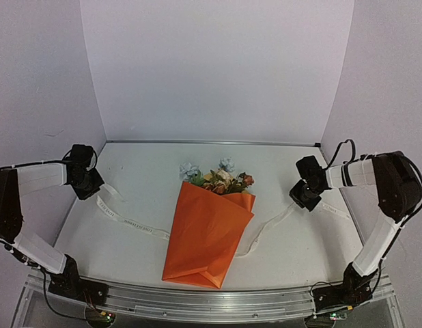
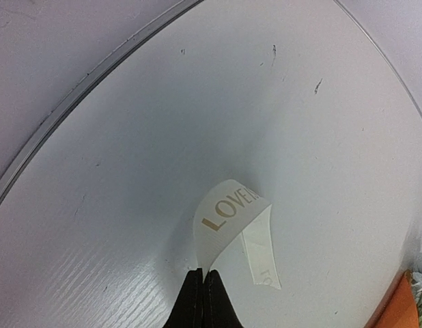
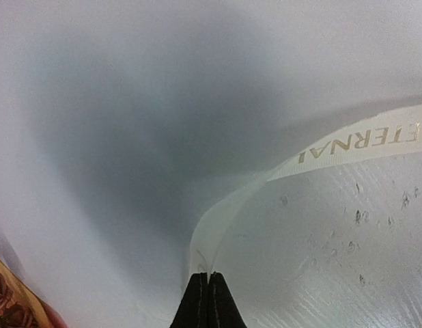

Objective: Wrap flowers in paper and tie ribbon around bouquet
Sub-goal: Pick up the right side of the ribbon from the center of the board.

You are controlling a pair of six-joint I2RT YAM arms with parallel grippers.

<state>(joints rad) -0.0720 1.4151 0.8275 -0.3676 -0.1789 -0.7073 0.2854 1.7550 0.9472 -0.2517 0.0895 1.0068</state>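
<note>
The bouquet (image 1: 207,232) lies mid-table, an orange paper (image 1: 201,253) cone with flowers (image 1: 221,179) of pale blue, cream and red showing at its far rim. The cream ribbon (image 1: 132,223) runs under the cone from left to right. My left gripper (image 1: 95,186) is shut on the ribbon's left end (image 2: 228,219), which curls up from the black fingertips (image 2: 192,294). My right gripper (image 1: 300,199) is shut on the ribbon's right part (image 3: 228,219), printed with gold letters. A ribbon tail (image 1: 332,209) trails right of it.
White walls stand on three sides, meeting the table at a seam (image 1: 211,142). A metal rail (image 1: 211,301) runs along the near edge with both arm bases. An orange paper corner (image 2: 402,304) and a flower edge (image 3: 9,304) show in the wrist views.
</note>
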